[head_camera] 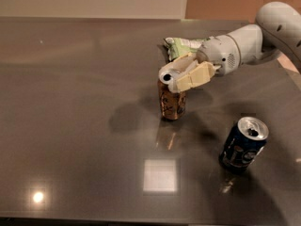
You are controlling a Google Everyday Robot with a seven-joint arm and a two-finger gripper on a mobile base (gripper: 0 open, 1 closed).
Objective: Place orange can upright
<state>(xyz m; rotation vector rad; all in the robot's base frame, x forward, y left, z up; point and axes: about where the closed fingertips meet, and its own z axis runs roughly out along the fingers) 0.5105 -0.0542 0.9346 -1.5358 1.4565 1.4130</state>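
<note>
Standing upright near the middle of the table (70,102), the orange can (171,106) is being released at its top by the gripper (178,77). Its base should be judged flat before the fingers (195,76) are drawn straight up. Room is left open toward the left edge; a dark blue can (243,146) stands nearer the right edge, and a crumpled bag (181,46) lies toward the far edge.

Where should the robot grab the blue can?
Probably take the blue can by its round sides, just below the rim, coming from above: it stands upright, opened top up, nothing touching it. The gripper is at the top of the orange can.
</note>
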